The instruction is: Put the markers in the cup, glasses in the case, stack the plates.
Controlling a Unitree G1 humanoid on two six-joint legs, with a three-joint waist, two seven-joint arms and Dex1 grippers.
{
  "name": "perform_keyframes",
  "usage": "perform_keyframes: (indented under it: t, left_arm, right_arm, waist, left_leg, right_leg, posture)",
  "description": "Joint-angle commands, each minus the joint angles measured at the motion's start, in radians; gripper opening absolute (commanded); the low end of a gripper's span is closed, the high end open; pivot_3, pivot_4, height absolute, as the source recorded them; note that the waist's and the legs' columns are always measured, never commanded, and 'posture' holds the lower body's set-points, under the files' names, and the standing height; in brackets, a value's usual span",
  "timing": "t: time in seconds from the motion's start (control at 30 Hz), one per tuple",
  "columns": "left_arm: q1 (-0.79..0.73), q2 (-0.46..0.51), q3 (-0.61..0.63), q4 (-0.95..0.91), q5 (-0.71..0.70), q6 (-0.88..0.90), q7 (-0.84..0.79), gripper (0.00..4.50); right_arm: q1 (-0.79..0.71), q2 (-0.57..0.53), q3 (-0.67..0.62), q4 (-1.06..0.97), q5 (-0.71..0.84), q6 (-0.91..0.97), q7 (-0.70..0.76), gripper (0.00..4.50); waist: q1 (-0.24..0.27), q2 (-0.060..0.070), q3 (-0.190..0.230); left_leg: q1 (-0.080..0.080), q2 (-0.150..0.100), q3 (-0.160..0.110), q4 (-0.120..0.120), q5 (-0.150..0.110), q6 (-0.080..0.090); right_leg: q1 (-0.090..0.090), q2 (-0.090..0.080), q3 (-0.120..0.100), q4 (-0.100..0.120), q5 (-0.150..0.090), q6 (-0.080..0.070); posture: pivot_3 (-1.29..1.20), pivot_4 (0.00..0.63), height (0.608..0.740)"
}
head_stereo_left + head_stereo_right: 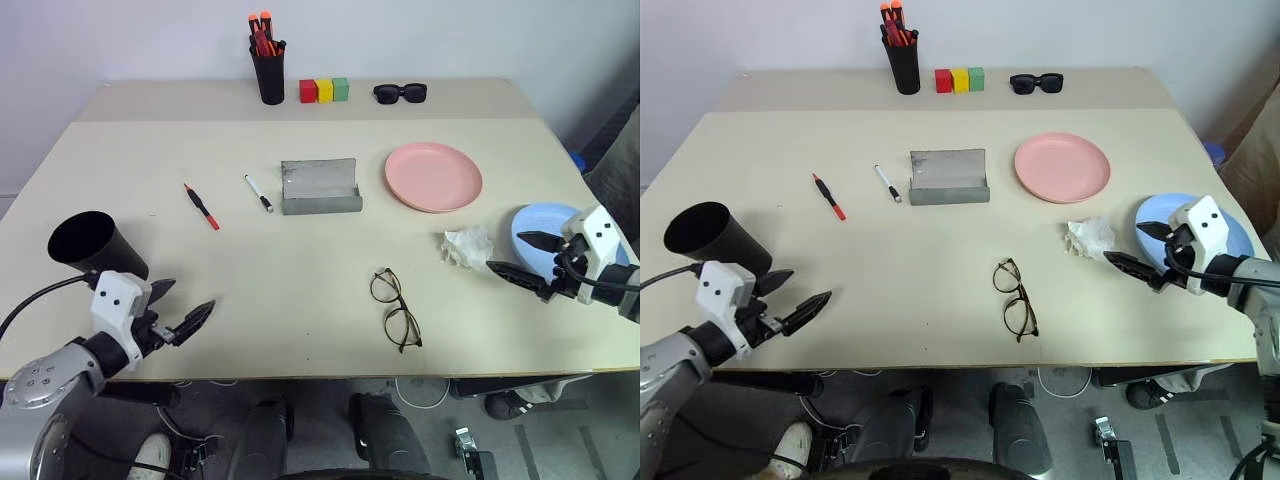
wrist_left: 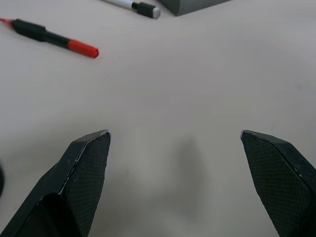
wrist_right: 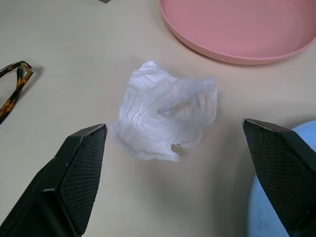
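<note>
Black cup at the tabletop's left edge is empty; markers, open case, glasses mid-tabletop, plates apart by the right edge; both grippers' jaws spread, nothing done.

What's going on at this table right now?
Nothing is held yet. The left gripper hangs open near the black cup, the right gripper open over a crumpled tissue beside the blue plate. The two markers, the glasses, the open grey case and the pink plate lie apart on the table.
</note>
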Motion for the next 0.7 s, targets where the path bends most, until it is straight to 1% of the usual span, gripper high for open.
perform_keyframes:
  t: [0.03,0.4,0.57,0.7]
  left_arm:
    - [-0.011,-0.002,0.003,-0.031,-0.018,0.005,0.014,4.32]
    - [-0.016,-0.021,-0.024,0.004,0.012,-0.039,0.011,4.32]
    - [-0.112,-0.03,-0.098,0.013,0.043,-0.027,0.057,4.32]
    - [-0.235,-0.045,-0.192,0.051,0.105,0.007,0.134,4.32]
  right_arm:
    - [-0.024,0.005,-0.008,-0.002,0.005,-0.02,-0.007,4.5]
    - [-0.062,0.007,0.018,-0.006,-0.011,-0.036,-0.038,4.5]
    - [-0.101,0.03,0.031,-0.062,-0.005,-0.028,-0.073,4.5]
    - [-0.084,0.059,0.047,-0.169,0.007,-0.01,-0.104,4.5]
  waist:
    - [0.0,0.0,0.0]
    - [0.0,0.0,0.0]
    - [0.002,0.0,0.0]
    - [0.003,0.0,0.0]
  left_leg:
    - [0.0,0.0,0.0,0.0,0.0,0.0]
    - [0.0,0.0,0.0,0.0,0.0,0.0]
    - [0.0,0.0,0.0,0.002,0.0,0.0]
    - [0.0,-0.001,0.0,0.002,0.0,0.0]
  right_leg:
    - [0.0,0.0,0.0,0.0,0.0,0.0]
    - [0.0,0.001,0.0,0.001,0.0,0.0]
    - [0.0,0.001,0.0,0.002,0.0,0.0]
    - [0.0,0.001,0.0,0.003,0.0,0.0]
  posture:
    - [0.0,0.15,0.74]
    - [0.0,0.15,0.74]
    - [0.0,0.15,0.74]
    - [0.0,0.15,0.74]
